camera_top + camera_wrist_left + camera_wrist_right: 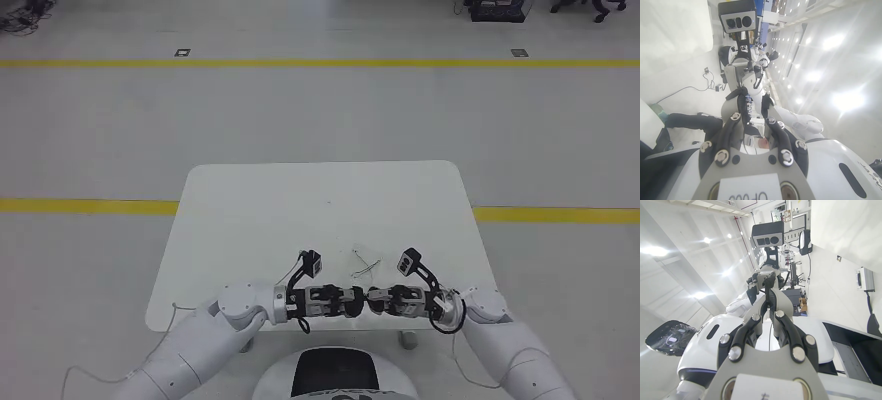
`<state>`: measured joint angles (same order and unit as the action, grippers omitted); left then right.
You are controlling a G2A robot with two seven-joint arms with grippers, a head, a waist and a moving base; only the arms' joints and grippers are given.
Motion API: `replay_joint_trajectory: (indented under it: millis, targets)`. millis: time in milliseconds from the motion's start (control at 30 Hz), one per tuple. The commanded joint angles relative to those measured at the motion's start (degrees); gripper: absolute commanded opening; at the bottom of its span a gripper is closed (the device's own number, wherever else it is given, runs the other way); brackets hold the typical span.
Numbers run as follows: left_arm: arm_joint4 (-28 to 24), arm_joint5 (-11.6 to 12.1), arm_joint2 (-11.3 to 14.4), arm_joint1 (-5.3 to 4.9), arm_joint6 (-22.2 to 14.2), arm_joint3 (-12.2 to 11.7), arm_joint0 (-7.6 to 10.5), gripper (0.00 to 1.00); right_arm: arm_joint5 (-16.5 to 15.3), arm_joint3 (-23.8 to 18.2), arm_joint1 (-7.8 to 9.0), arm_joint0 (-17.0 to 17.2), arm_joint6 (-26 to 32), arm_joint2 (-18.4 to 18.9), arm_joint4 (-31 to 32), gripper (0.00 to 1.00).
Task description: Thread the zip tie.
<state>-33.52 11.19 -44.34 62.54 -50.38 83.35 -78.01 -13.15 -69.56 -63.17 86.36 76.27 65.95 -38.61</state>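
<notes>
Both arms meet tip to tip well above the front edge of the white table [320, 200]. My right gripper [768, 291] is shut on a thin black zip tie [770, 332], whose strand runs back between its fingers toward the palm. My left gripper [754, 96] faces it with its two black-padded fingers [765, 106] spread apart. The right gripper's tip [739, 91] sits against one left finger. A thin black strand of the zip tie [744, 132] runs down inside the left gripper. In the top view the left gripper [358, 300] and right gripper [374, 300] almost touch.
Thin dark strands lie crossed on the table just beyond the grippers. The table's front edge [300, 328] runs under the wrists. Yellow floor lines [90, 206] pass behind the table.
</notes>
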Motion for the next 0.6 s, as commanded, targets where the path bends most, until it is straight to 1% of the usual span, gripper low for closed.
replay_joint_trajectory:
  millis: [0, 433, 567]
  targets:
    - [0.1, 0.0, 0.1, -0.03, 0.1, 0.0, 0.03, 0.16, -0.2, 0.0, 0.0, 0.0, 0.1, -0.1, -0.1, 0.0]
    - [0.1, -0.1, 0.4, -0.24, 0.1, -0.1, 0.19, 0.14, -1.7, -0.3, 0.22, 0.1, 1.1, -0.2, -0.9, 0.0]
    - [-1.5, 0.3, 0.3, -0.23, -0.2, -0.5, 0.12, 0.13, -2.1, -0.3, 0.28, 0.1, 1.9, -0.1, -1.7, 0.0]
